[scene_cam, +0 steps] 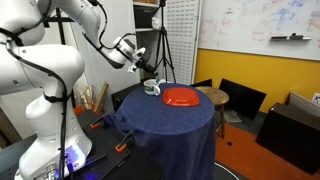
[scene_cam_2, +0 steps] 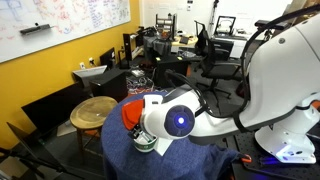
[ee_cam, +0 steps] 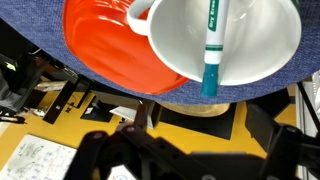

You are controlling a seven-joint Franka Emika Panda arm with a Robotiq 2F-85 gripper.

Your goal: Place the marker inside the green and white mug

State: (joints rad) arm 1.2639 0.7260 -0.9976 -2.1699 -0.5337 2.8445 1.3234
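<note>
The green and white mug point(ee_cam: 180, 40) stands on the blue-covered table, seen from above in the wrist view, next to the red plate point(ee_cam: 105, 45). The teal and white marker point(ee_cam: 210, 50) lies inside the mug, its teal end leaning over the rim. My gripper point(ee_cam: 205, 138) hovers over the mug with its dark fingers spread wide, touching nothing. In an exterior view the gripper point(scene_cam: 141, 64) is just above the mug point(scene_cam: 152, 88). In an exterior view the wrist point(scene_cam_2: 176, 121) hides part of the mug point(scene_cam_2: 143, 142).
The small round table has a blue cloth point(scene_cam: 165, 125). The red plate point(scene_cam: 182, 97) sits beside the mug. A round wooden stool point(scene_cam_2: 93, 111) and black chairs point(scene_cam: 240, 98) stand close by. Orange clamps point(scene_cam: 122, 148) sit on the edge of the black platform by the robot's base.
</note>
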